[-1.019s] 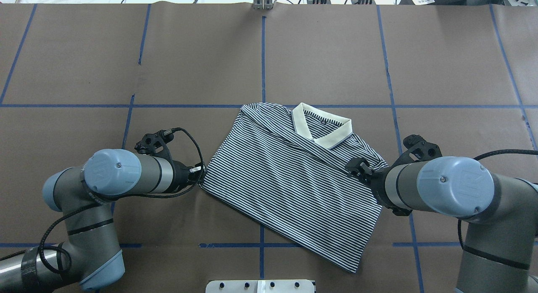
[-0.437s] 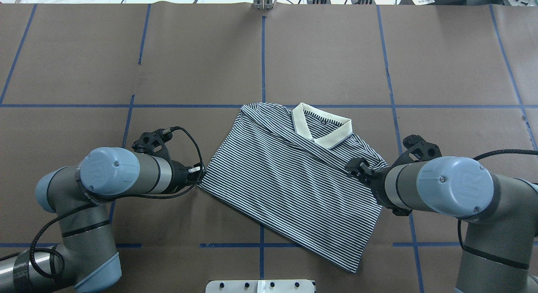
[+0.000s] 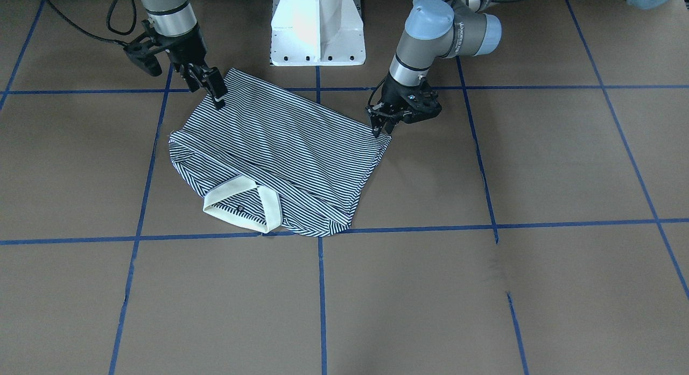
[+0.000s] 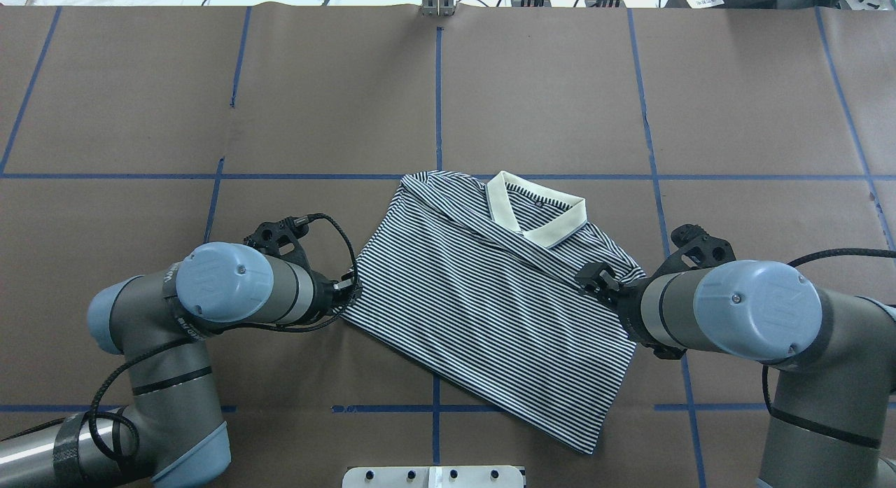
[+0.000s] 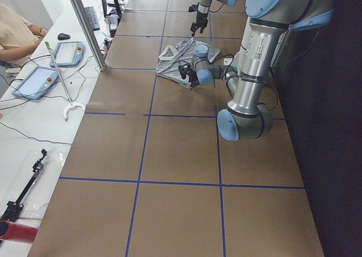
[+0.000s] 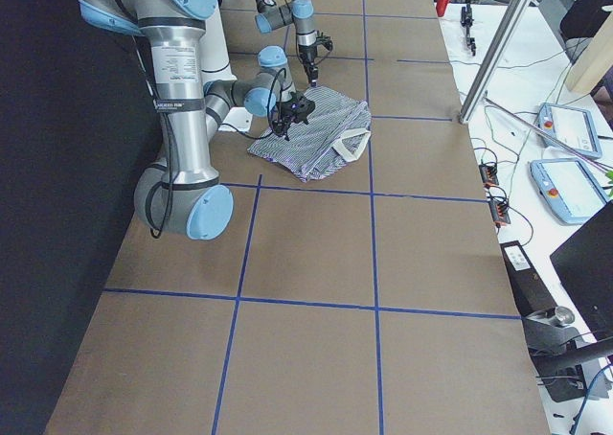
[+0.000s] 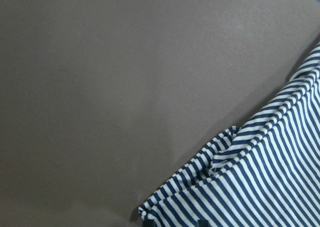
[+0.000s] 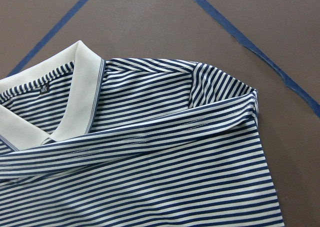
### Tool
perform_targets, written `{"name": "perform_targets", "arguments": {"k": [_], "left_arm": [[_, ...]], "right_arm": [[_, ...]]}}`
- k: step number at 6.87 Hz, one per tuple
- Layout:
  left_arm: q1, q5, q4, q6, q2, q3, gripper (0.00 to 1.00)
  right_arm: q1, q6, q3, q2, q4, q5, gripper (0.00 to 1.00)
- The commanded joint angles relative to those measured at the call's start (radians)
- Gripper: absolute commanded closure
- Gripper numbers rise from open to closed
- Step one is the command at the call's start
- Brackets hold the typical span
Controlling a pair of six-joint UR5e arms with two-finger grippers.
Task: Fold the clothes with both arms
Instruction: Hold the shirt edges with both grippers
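The navy-and-white striped polo shirt with the cream collar [image 4: 476, 306] lies part-folded on the brown paper worktop [image 4: 560, 89] between the arms. The left hand [image 4: 348, 292] is just opening at its corner. The right hand [image 4: 593, 278] hasn't budged at the opposite edge, its grip wide open, so a fold looks only begun.
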Motion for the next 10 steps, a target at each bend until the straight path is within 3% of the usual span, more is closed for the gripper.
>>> {"name": "perform_targets", "arguments": {"k": [1, 8, 9, 10], "left_arm": [[0.001, 0.004, 0.035, 0.003, -0.015, 0.010, 0.48], [0.001, 0.019, 0.061, 0.001, -0.017, 0.036, 0.50], [0.000, 0.018, 0.061, -0.008, -0.017, 0.032, 0.88], [0.000, 0.018, 0.061, -0.008, -0.017, 0.030, 1.00]], "right_arm": [[0.000, 0.000, 0.000, -0.001, -0.001, -0.001, 0.00], [-0.002, -0.002, -0.009, 0.001, 0.001, 0.001, 0.00], [-0.002, 0.000, -0.009, 0.001, 0.001, 0.001, 0.00], [-0.002, 0.000, -0.009, 0.001, 0.001, 0.001, 0.00]]}}
